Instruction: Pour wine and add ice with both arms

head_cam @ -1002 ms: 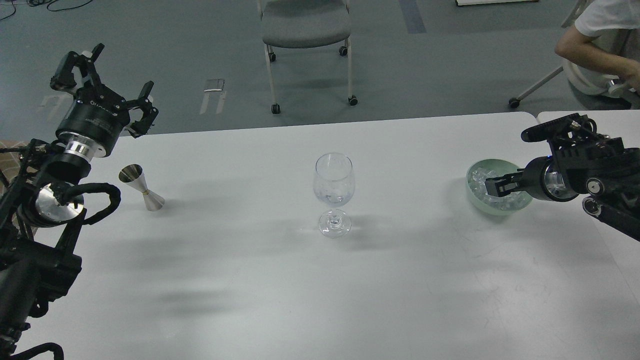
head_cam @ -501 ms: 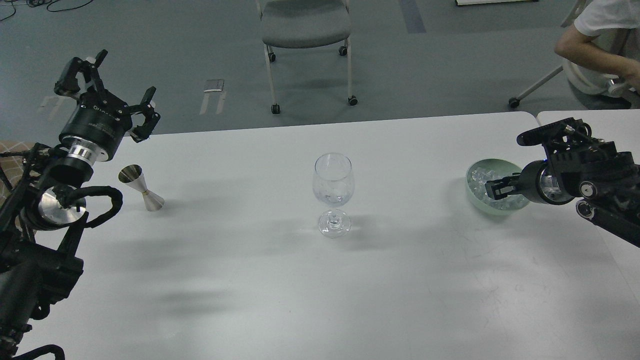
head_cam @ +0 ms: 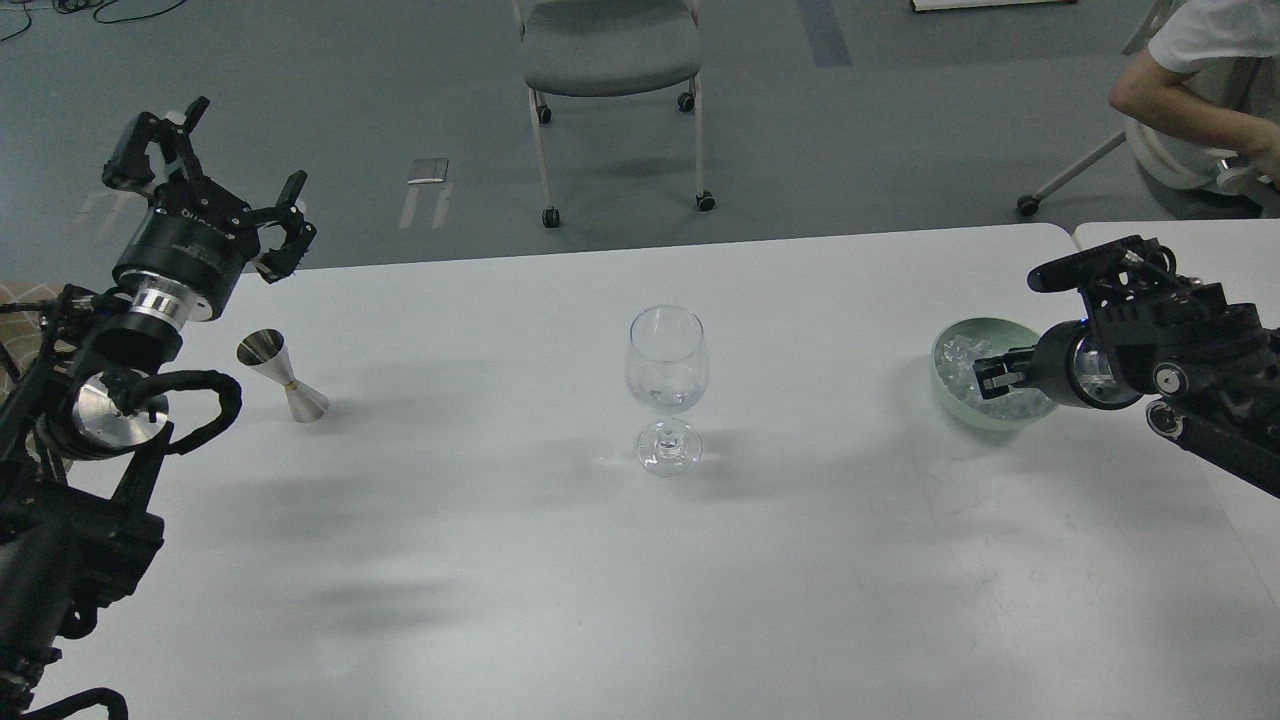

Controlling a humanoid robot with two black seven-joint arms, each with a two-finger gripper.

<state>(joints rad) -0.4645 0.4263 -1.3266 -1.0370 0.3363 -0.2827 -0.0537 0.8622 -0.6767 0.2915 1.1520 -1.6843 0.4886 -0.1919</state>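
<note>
A clear stemmed wine glass stands upright at the table's middle. It looks empty. The ice is a heap of clear cubes in a pale green bowl at the right. My right gripper is open at the bowl. Both its fingers are down over the ice. I cannot tell whether it touches a cube. My left gripper is open and empty, raised above the table's far left corner. No wine bottle is in view.
A steel jigger stands on the white table just below the left gripper. A second table joins at the right. A wheeled chair and a seated person are beyond the table.
The right gripper has closed partway over the bowl. The left gripper has hardly moved. Glass, jigger and bowl have not moved.
</note>
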